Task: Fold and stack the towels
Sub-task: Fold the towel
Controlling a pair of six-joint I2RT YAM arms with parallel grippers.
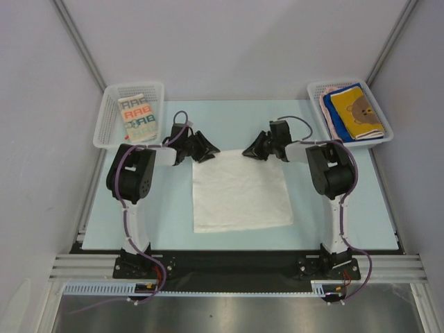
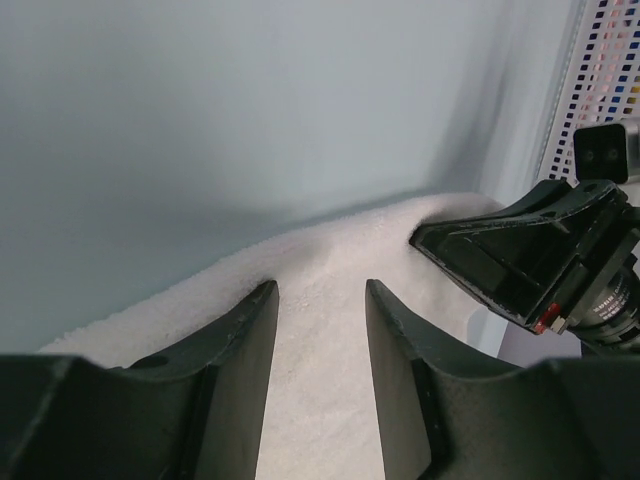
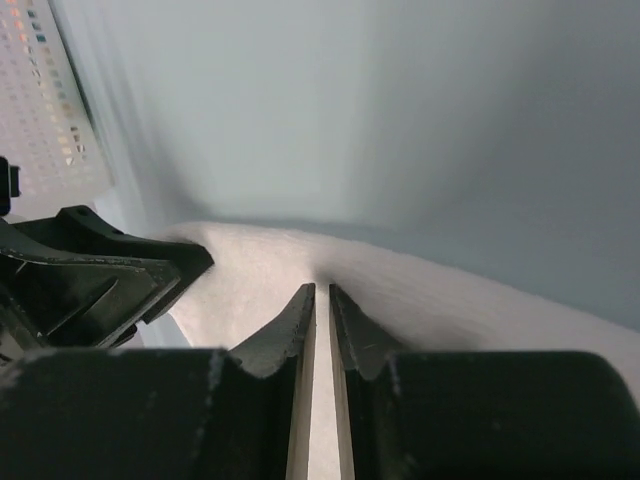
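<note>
Presently the white towel (image 1: 239,191) lies flat, first fold not yet made, its far edge pinched in the closed right gripper (image 3: 322,292) and straddled by the open left gripper (image 2: 320,292), with folded towels (image 1: 355,111) stacked in the basket (image 1: 316,89) off to the right gripper's right.

Pale blue counter (image 1: 333,215) with one white towel (image 1: 239,194) spread flat on it.
The white towel lies open at the middle of the counter, roughly square and slightly askew, with its near edge close to the counter's near edge and a few soft creases across it. The left basket (image 1: 105,125), of white mesh, sits at the far left corner, and the right basket (image 1: 316,104), of the same kind, sits at the far right corner. Both stand well apart from the towel.
</note>
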